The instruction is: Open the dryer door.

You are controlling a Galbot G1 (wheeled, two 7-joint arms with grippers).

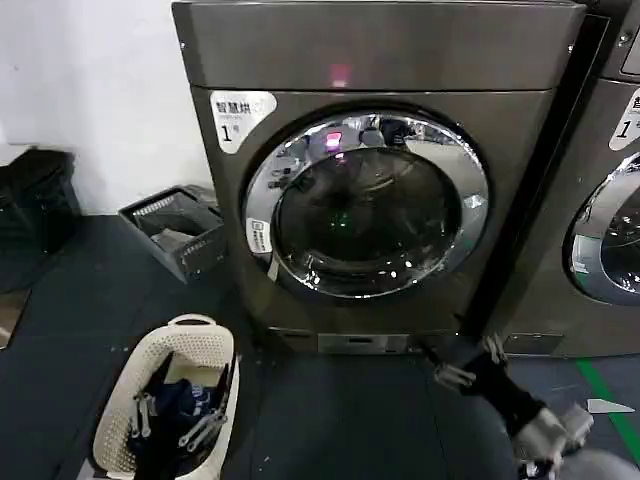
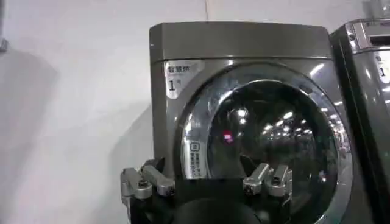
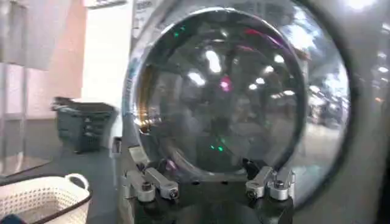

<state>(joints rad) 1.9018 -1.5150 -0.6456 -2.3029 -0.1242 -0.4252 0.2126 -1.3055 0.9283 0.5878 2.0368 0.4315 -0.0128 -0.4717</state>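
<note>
Dryer door (image 1: 366, 205) sits closed; both grippers released; white basket (image 1: 112, 415) holds dark clothes.

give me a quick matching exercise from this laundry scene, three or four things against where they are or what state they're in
Things:
1. dryer door
2. white laundry basket
3. dark crate
4. right claw

Places or states:
A. in the air in front of the dryer, under the door's right side
B. shut, chrome ring flush with the front
C. on the floor by the wall, left of the dryer
D. on the floor front left, dark clothes inside

Pairs: 1-B, 2-D, 3-C, 4-A
</note>
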